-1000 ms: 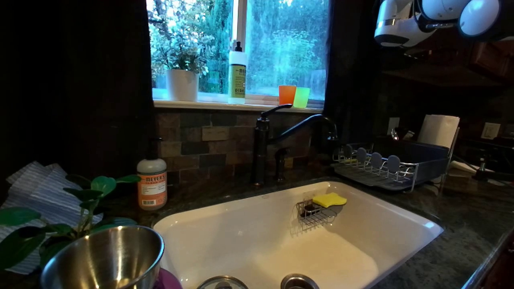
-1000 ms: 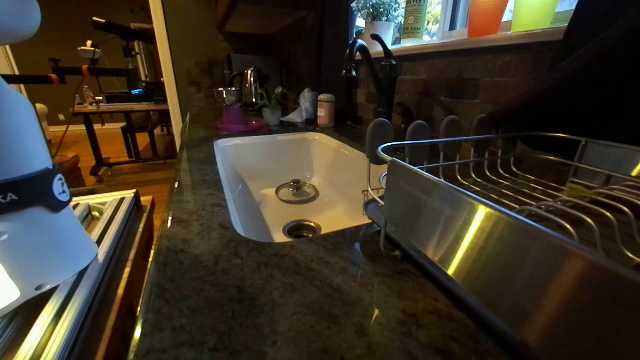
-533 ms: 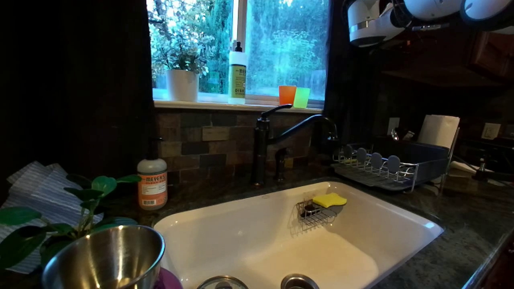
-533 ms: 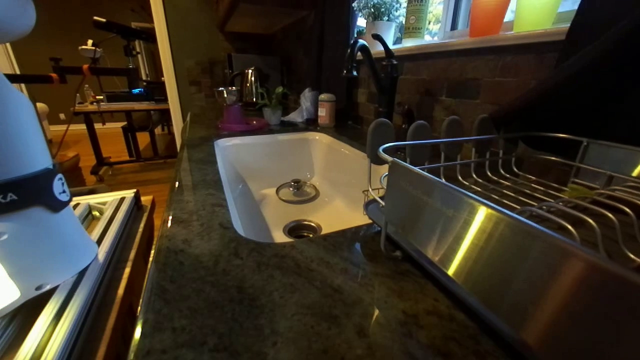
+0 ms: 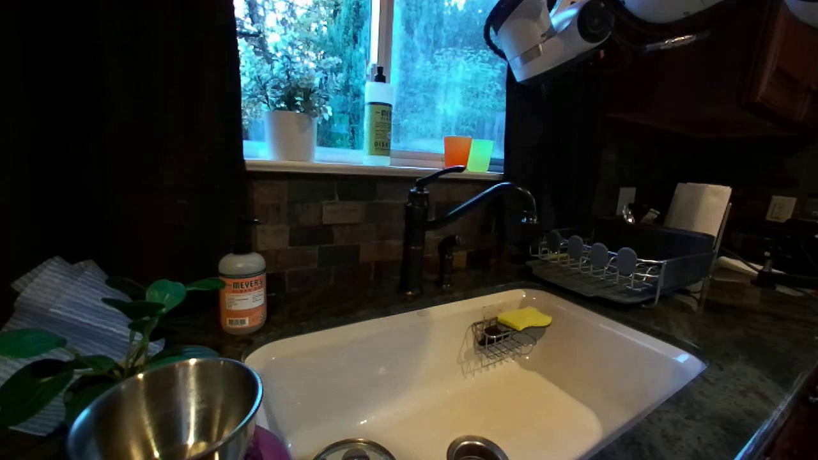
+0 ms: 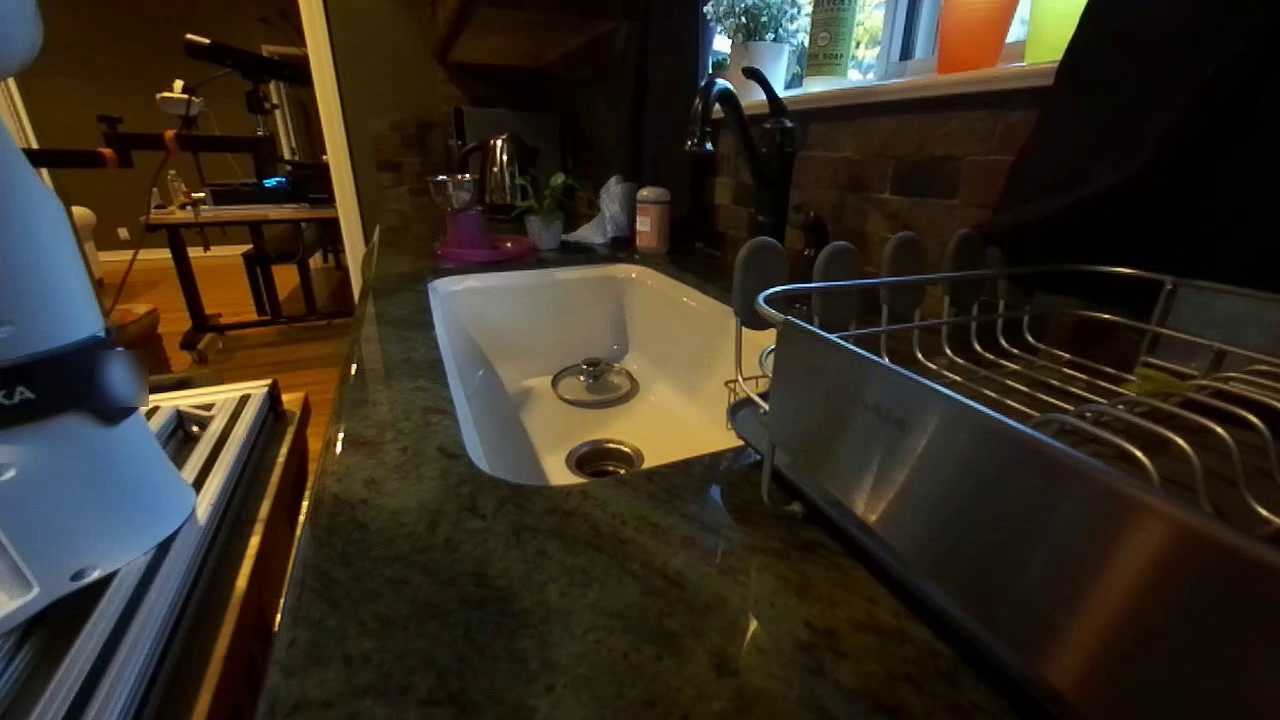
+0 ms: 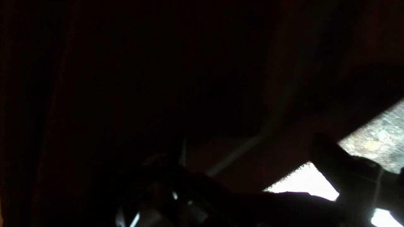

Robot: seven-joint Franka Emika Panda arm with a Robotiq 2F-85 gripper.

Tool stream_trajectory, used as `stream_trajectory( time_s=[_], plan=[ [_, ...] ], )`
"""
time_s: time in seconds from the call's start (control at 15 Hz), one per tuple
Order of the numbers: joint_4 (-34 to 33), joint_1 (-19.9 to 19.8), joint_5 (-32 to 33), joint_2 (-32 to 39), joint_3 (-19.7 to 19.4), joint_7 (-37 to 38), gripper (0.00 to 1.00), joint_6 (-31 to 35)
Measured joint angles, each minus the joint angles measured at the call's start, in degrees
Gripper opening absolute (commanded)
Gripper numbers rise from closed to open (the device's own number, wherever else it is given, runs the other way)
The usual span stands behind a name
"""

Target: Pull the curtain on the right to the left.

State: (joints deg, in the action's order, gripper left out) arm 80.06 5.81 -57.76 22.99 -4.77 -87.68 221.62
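The curtain on the right is a near-black drape; in an exterior view it hangs at the window's right side [image 5: 549, 147]. In an exterior view its lower part sweeps behind the dish rack [image 6: 1160, 150]. It fills most of the wrist view [image 7: 221, 69], with bright window light past its edge at the lower right. My gripper [image 7: 251, 146] shows there as dark silhouettes: its two fingers stand wide apart with the curtain's edge region between or just beyond them. Whether they touch the cloth is too dark to tell. In the exterior views the fingers are not visible.
The arm's white wrist [image 5: 543, 38] is high at the window's upper right. Orange [image 5: 457, 152] and green cups [image 5: 480, 155] stand on the sill beside the curtain. The faucet [image 5: 415, 236], dish rack [image 5: 601, 262] and sink [image 5: 383, 370] lie below. A wider dark drape [image 5: 128, 128] hangs left.
The arm's wrist has moved left toward the window. The right curtain's edge has shifted left, covering a little more of the window; in an exterior view it now overlaps part of the green cup.
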Motion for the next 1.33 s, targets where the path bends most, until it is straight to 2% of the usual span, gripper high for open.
stream_trajectory(
  time_s=[0.2, 0.4, 0.53, 0.67, 0.8, 0.93, 1.2, 1.27, 1.33],
  plan=[
    [8.44, 1.85, 5.46, -0.55, 2.23, 2.55, 1.0, 5.57],
    [15.16, 2.55, 7.85, -0.46, 2.94, 5.54, 1.0, 8.33],
    [17.73, 1.49, 8.23, -1.09, 2.95, 10.77, 1.0, 7.15],
    [20.08, -1.07, 11.64, -3.02, 2.85, 18.5, 1.0, 2.53],
    [22.03, -5.99, 19.0, -5.62, 4.05, 27.26, 1.0, -3.61],
    [22.59, -13.18, 28.03, -7.81, 7.82, 36.12, 1.0, -9.56],
    [21.24, -31.23, 45.64, -9.7, 22.69, 54.07, 1.0, -18.41],
    [20.9, -34.62, 48.28, -9.6, 25.93, 57.12, 1.0, -19.48],
    [20.73, -36.34, 49.37, -9.45, 27.55, 58.43, 1.0, -19.65]
  ],
)
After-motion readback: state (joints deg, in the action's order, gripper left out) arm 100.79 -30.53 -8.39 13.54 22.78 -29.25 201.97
